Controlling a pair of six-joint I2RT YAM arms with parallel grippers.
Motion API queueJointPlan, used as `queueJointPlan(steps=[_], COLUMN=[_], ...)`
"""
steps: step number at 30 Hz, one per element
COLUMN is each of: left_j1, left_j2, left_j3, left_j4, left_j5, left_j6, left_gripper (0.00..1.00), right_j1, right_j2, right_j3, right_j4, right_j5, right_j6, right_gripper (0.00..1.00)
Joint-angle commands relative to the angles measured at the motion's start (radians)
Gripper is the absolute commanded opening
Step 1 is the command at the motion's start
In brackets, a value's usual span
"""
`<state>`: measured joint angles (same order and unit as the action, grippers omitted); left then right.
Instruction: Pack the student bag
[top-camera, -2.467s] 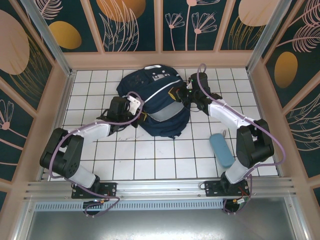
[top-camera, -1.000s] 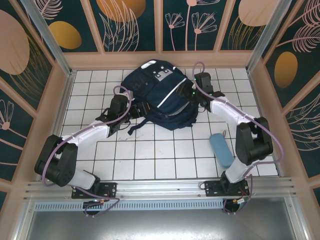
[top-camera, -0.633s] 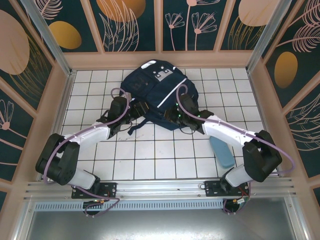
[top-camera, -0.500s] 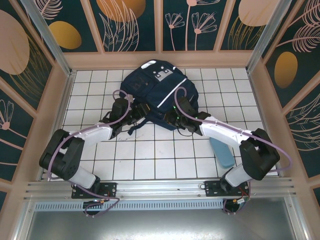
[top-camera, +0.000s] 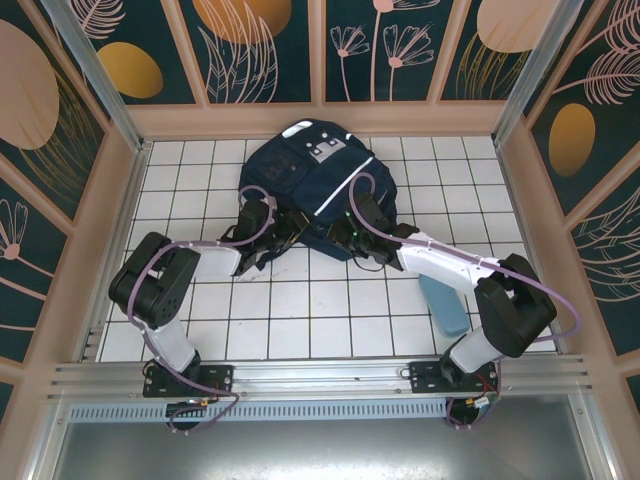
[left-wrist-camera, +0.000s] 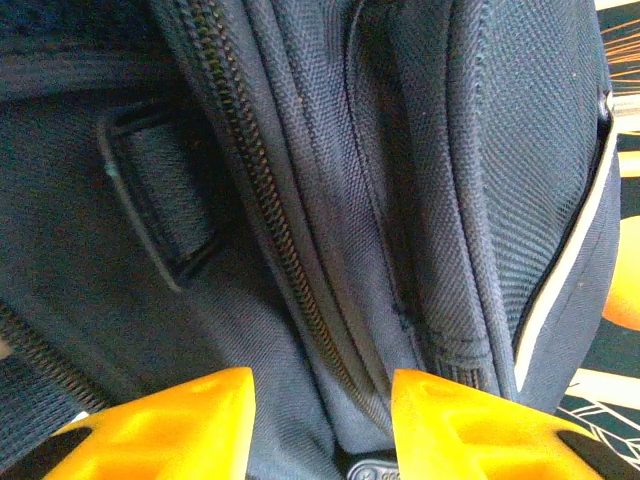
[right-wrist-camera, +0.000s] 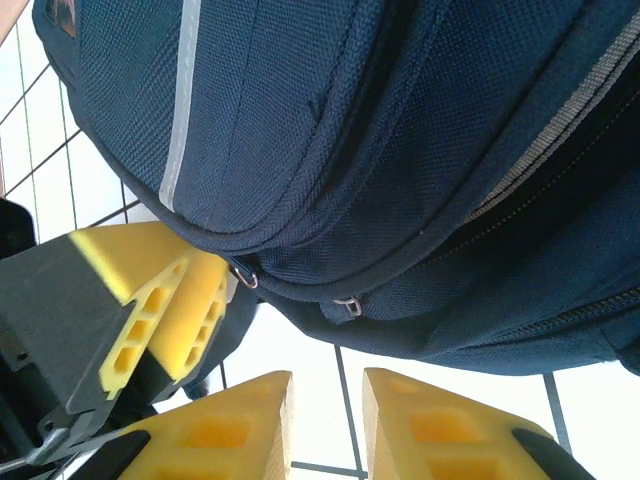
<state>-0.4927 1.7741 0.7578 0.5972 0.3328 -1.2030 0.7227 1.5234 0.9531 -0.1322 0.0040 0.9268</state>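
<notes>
On the left, the left gripper (left-wrist-camera: 321, 388) is set against the near left edge of the large dark navy fabric student bag (top-camera: 305, 180) with white stripes. Its yellow fingers (left-wrist-camera: 175, 420) are kept about half open. A fold of the bag with a black zip (left-wrist-camera: 270, 230) is seen between them and fills the gap. Whether this fold is really pinched cannot be told. The student bag is laid flat on the far middle of the white tiled table (top-camera: 330, 310). At its near right edge the right gripper (right-wrist-camera: 327, 388) is found, with fingers almost closed and nothing held; white tile is seen through the narrow slit. The bag's lower seam and two small metal zip pulls (right-wrist-camera: 346, 306) are just beyond the fingertips. Further right, well apart from the bag, a light-blue oblong case (top-camera: 443, 300) is laid on the table.
</notes>
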Motion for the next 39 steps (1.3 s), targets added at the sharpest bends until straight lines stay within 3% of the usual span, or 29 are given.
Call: queueJointPlan(steps=[1, 9, 15, 20, 24, 30, 36, 39], left_j1=[-0.010, -0.013, -0.015, -0.015, -0.017, -0.017, -0.021, -0.022], left_j2=[0.028, 0.083, 0.075, 0.005, -0.044, -0.094, -0.101, -0.102], left_j3=[0.051, 0.082, 0.097, 0.089, 0.083, 0.072, 0.075, 0.076], left_j4=[0.078, 0.100, 0.125, 0.122, 0.121, 0.122, 0.124, 0.121], left_j5=[0.009, 0.001, 0.002, 0.006, 0.014, 0.026, 0.039, 0.040], left_j6=[-0.044, -0.075, -0.095, -0.095, -0.097, -0.095, -0.090, -0.090], left_gripper=[0.42, 0.38, 0.12, 0.01, 0.00, 0.00, 0.00, 0.00], right_j1=[0.006, 0.006, 0.006, -0.005, -0.017, -0.019, -0.018, -0.020], right_j2=[-0.009, 0.007, 0.039, 0.066, 0.068, 0.057, 0.021, 0.021], right_j3=[-0.016, -0.023, 0.001, 0.032, 0.025, 0.031, -0.031, -0.038], right_j4=[0.030, 0.036, 0.005, -0.018, 0.058, 0.102, 0.198, 0.222], right_j5=[0.016, 0.016, 0.045, 0.041, -0.035, -0.011, -0.025, -0.013], right_j6=[0.011, 0.002, -0.051, -0.098, -0.102, -0.108, -0.089, -0.074], right_gripper=[0.25, 0.24, 0.24, 0.26, 0.29, 0.29, 0.42, 0.43])
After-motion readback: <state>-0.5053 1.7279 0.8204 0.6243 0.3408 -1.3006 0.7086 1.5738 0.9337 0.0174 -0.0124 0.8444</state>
